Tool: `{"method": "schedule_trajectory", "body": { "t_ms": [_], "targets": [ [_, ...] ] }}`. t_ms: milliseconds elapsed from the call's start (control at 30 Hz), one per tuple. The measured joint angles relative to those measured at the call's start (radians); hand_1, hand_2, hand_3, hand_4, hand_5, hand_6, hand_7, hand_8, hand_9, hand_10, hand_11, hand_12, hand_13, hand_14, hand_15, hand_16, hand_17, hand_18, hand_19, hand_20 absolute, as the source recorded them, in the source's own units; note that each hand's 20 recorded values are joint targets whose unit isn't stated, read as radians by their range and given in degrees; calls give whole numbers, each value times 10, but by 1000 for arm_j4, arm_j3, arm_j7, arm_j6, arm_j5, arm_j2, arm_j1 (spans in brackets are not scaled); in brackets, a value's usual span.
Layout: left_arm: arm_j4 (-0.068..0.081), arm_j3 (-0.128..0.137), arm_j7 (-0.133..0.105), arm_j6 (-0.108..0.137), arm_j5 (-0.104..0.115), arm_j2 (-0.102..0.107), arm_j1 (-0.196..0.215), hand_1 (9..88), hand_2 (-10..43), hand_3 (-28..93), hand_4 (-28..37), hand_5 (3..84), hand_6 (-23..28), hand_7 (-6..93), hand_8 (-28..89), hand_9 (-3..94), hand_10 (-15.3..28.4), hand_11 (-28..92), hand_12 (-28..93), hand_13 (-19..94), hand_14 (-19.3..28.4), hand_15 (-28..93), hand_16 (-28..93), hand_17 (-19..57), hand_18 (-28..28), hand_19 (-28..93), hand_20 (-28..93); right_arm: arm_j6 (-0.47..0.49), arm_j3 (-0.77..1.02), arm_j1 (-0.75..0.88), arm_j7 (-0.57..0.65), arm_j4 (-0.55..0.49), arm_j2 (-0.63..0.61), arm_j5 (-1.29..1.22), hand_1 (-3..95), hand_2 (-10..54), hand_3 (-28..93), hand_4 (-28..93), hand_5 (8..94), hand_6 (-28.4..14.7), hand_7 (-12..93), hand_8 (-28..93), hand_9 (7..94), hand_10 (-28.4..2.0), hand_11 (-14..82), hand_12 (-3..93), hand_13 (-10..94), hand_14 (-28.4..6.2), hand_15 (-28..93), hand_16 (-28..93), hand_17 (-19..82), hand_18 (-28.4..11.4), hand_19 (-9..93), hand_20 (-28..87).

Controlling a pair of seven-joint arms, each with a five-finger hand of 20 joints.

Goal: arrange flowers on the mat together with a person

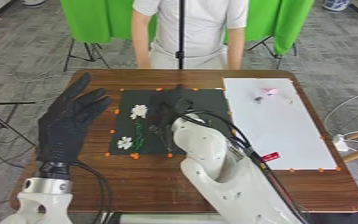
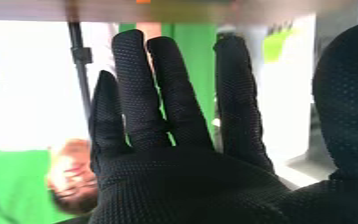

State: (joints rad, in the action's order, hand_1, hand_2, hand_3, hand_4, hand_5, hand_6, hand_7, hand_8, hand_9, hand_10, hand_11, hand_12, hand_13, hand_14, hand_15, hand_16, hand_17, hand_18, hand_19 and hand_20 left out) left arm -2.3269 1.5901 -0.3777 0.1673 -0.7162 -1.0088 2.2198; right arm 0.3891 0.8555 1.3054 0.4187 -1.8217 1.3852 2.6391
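White petals make a flower (image 1: 139, 111) on the dark mat (image 1: 167, 151), in its left part, with a twisted green stem (image 1: 139, 135) below the petals. The flower and stem lie long ways from far to near: the petals point to the far edge of the worktop (image 1: 149, 180), and the stem runs back toward the robot. A smaller white flower (image 1: 125, 143) sits just to the left of the stem, near its lower part. The right robot hand (image 1: 168, 102) is over the mat, to the right of the big flower, open, with its fingers straight and pointing to the far side. In the right wrist view the fingers (image 2: 140, 95) are long and straight, with small gaps, and the thumb (image 2: 349, 90) is well apart. The left robot hand (image 1: 62, 127) is open too, up over the left side of the worktop, fingers pointing away. A big white sheet (image 1: 282, 135) is right of the mat, with a pink flower (image 1: 270, 91) near its far edge. Brown wood goes from the mat's near edge to the robot's side, giving wide room there.
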Motion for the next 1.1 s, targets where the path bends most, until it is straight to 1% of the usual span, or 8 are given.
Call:
{"method": "schedule_trajectory", "body": {
  "t_ms": [200, 300, 400, 533, 733, 900, 967, 1100],
  "targets": [
    [-4, 16, -23, 70, 2, 17, 46, 222, 80, 769, -274, 358, 86, 111, -97, 365, 214, 254, 95, 276, 278, 501, -107, -63, 261, 641, 35, -37, 247, 149, 10, -214, 5, -387, 237, -72, 800, -283, 488, 26, 113, -131, 499, -195, 182, 121, 387, -191, 511, 66, 12, -197, 527, 153],
    [-4, 28, -34, 83, 1, 18, 73, 216, 80, 770, -281, 364, 93, 97, -99, 373, 208, 234, 84, 295, 276, 470, -116, -43, 250, 638, 29, -34, 380, 218, 53, -300, 10, -522, 215, -17, 796, -283, 457, 13, 109, -128, 477, -194, 153, 118, 374, -207, 453, 70, 12, -198, 523, 154],
    [-4, 28, -54, 93, 3, 21, 90, 213, 79, 778, -282, 374, 110, 81, -95, 383, 204, 206, 61, 339, 242, 382, -113, -14, 222, 624, -5, -18, 531, 285, 98, -347, 32, -622, 183, 50, 804, -283, 453, -2, 98, -123, 460, -173, 98, 110, 368, -223, 322, 112, 22, -197, 521, 152],
    [-2, 16, -97, 132, 3, 37, 93, 208, 78, 776, -283, 363, 83, 94, -98, 346, 179, 182, 73, 289, 247, 362, -79, -71, 209, 542, 8, -28, 723, 385, 99, -357, 53, -818, 173, 67, 807, -283, 435, -8, 92, -121, 447, -162, 73, 110, 362, -227, 254, 126, 26, -196, 518, 150],
    [0, 32, -80, 141, -61, 36, 109, 204, 77, 782, -283, 364, 80, 93, -100, 355, 179, 176, 70, 305, 233, 346, -88, -35, 196, 542, 26, -116, 861, 594, -4, -393, 34, -1107, 169, 79, 819, -283, 412, -6, 88, -118, 442, -153, 64, 110, 363, -226, 225, 142, 32, -194, 511, 149],
    [10, 20, -81, 151, -54, 27, 114, 204, 77, 785, -283, 363, 77, 97, -101, 360, 184, 179, 67, 305, 225, 322, -91, -36, 198, 540, 7, -188, 865, 739, -77, -412, 29, -1338, 168, 84, 828, -283, 399, -5, 92, -120, 441, -148, 60, 112, 366, -226, 218, 157, 33, -193, 508, 153],
    [13, 16, -79, 151, -51, 19, 115, 204, 78, 783, -283, 356, 74, 100, -101, 356, 185, 185, 75, 287, 250, 360, -75, -54, 216, 553, 13, -188, 865, 775, -87, -412, 35, -1442, 168, 85, 829, -283, 401, -6, 95, -120, 446, -152, 64, 115, 372, -225, 228, 163, 32, -193, 510, 156],
    [14, 16, -53, 141, -52, 2, 123, 204, 79, 781, -283, 351, 73, 99, -100, 354, 190, 191, 81, 286, 267, 409, -82, -58, 231, 571, 21, -189, 865, 813, -101, -412, 46, -1636, 168, 87, 829, -283, 406, -5, 99, -122, 448, -152, 67, 115, 371, -224, 229, 162, 31, -194, 507, 159]
  ]
}}
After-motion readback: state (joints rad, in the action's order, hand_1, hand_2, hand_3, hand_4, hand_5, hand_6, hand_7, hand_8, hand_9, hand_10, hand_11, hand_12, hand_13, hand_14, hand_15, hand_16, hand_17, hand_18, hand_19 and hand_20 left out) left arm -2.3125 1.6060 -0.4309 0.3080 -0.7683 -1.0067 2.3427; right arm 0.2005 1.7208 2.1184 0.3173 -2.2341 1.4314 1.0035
